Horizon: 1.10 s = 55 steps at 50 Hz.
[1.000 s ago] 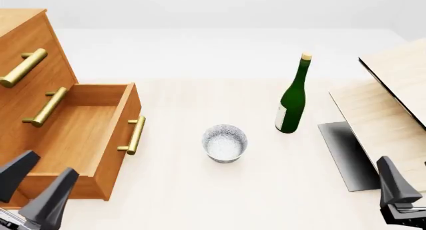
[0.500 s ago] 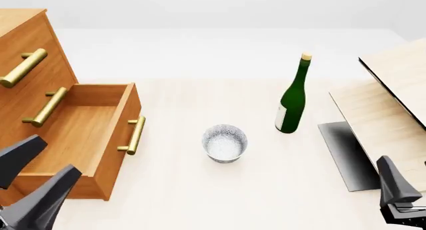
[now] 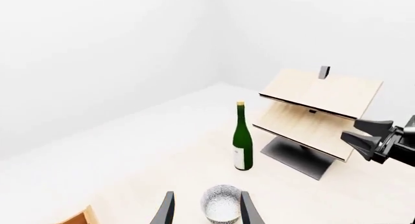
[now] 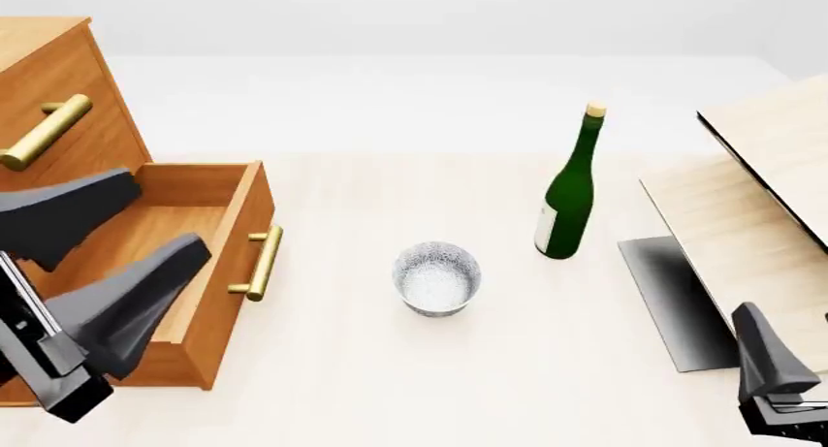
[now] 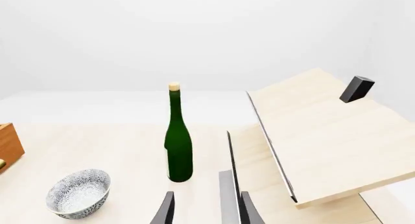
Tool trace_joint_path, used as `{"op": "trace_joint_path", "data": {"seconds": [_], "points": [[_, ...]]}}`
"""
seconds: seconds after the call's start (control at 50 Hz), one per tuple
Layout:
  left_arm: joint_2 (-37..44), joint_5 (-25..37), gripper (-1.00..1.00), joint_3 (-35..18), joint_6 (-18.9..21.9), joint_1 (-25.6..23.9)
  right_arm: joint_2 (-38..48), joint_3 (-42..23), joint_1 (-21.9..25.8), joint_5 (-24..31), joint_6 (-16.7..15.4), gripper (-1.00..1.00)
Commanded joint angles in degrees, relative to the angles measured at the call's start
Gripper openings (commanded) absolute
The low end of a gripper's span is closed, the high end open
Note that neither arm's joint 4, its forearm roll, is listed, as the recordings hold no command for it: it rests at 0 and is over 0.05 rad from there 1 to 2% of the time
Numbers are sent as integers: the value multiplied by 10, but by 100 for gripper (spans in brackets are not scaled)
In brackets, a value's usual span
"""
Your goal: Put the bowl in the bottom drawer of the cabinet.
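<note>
- The bowl [image 4: 437, 277] sits upright on the pale table [image 4: 388, 369] in the front view, out in the open, between the bottom drawer [image 4: 194, 263] on its left and the green bottle [image 4: 568, 190], which stands behind it to the right. Nothing touches it.
- In the same view we see the drawer pulled out of the cabinet [image 4: 52, 98], its box open to the top and its brass handle [image 4: 263, 263] facing the bowl.
- The left gripper [image 4: 116, 243] hangs over the open drawer with its two dark fingers spread wide and nothing between them.
- At the lower right corner we see only one dark finger of the right gripper [image 4: 773, 365], beside the pale wood panels [image 4: 750, 224] on their grey stand; from here we cannot tell how its fingers are set.
- From the left wrist view we look past the two spread fingertips [image 3: 165, 212] at the bowl [image 3: 220, 209], which lies beyond them on the table, not held. The bottle [image 3: 242, 139] stands farther on, the panels [image 3: 318, 107] near it, and the right arm's gripper [image 3: 372, 139] shows at the edge.
- From the right wrist view we see two finger tips [image 5: 165, 209] with a gap between them and nothing gripped. The bottle [image 5: 178, 136] stands upright ahead, the bowl [image 5: 78, 192] apart from it, and a corner of the drawer [image 5: 8, 146] at the edge.
</note>
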<state>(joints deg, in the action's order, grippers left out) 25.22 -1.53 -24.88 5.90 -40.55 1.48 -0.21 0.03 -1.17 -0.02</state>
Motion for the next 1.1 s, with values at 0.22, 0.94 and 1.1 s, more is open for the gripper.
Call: {"op": "trace_joint_path", "data": {"seconds": [0.22, 0.94, 1.1], "points": [[171, -18, 100, -102, 34, -31, 0, 0, 0, 0, 0, 100], [388, 93, 100, -308, 39, -63, 0, 0, 0, 0, 0, 100], [450, 136, 100, -365, 42, -66, 0, 0, 0, 0, 0, 100]]}}
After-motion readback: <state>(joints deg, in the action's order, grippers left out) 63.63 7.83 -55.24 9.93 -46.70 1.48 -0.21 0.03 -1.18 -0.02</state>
